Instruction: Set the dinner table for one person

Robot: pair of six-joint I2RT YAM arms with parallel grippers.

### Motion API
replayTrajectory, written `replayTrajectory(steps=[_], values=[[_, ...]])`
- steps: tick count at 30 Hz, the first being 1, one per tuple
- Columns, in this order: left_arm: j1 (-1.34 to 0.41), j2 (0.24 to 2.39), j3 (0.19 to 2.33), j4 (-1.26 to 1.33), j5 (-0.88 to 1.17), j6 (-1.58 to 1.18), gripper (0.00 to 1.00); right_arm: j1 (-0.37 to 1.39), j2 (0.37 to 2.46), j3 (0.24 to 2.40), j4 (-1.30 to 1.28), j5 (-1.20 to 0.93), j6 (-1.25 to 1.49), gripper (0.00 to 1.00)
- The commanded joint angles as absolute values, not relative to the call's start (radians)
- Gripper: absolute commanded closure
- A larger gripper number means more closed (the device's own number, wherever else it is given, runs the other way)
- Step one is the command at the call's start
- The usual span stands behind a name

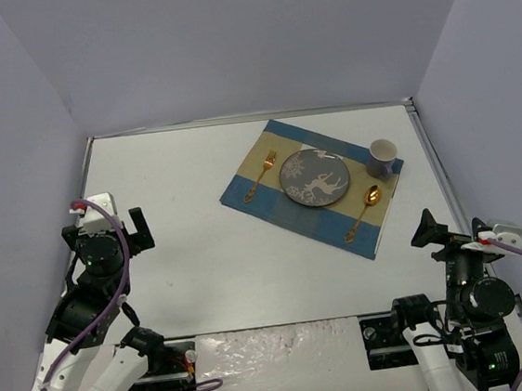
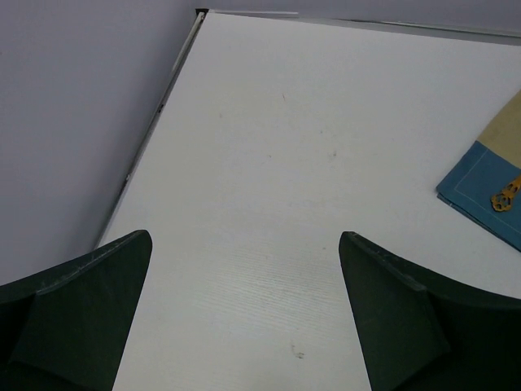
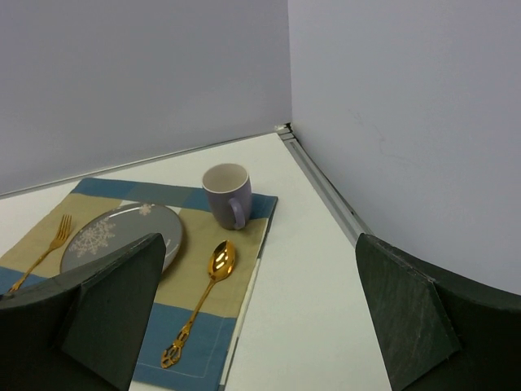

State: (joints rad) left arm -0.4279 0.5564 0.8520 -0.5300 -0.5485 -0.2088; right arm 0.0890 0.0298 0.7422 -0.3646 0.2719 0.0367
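Note:
On the white dinner table (image 1: 193, 259) a blue-and-tan placemat (image 1: 291, 211) lies at the back right. On it sit a grey plate (image 1: 312, 177) with a white pattern, a gold fork (image 1: 261, 175) to its left, a gold spoon (image 1: 363, 212) to its right and a lilac mug (image 1: 382, 156) at the far right corner. The right wrist view shows the mug (image 3: 226, 195), spoon (image 3: 199, 300), plate (image 3: 122, 235) and fork (image 3: 41, 250). My left gripper (image 1: 137, 229) is open and empty at the near left. My right gripper (image 1: 430, 230) is open and empty at the near right.
Grey walls enclose the table on the left, back and right, with a metal rail (image 3: 321, 187) along the right edge. The left wrist view shows bare tabletop (image 2: 269, 204) and the placemat's corner (image 2: 488, 183) with the fork handle's end (image 2: 505, 194).

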Motion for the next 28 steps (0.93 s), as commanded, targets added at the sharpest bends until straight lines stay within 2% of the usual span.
replayTrajectory(steps=[1,8,28], values=[[-0.404,0.561,0.836,-0.444,-0.622,-0.221,0.03,0.1,0.033,0.747,-0.282,0.325,0.046,0.0],[-0.301,0.569,0.83,-0.434,-0.536,-0.274,0.03,0.1,0.029,0.747,-0.284,0.328,0.046,0.0],[-0.29,0.577,0.822,-0.413,-0.513,-0.267,0.03,0.1,0.034,0.747,-0.283,0.296,0.04,0.0]])
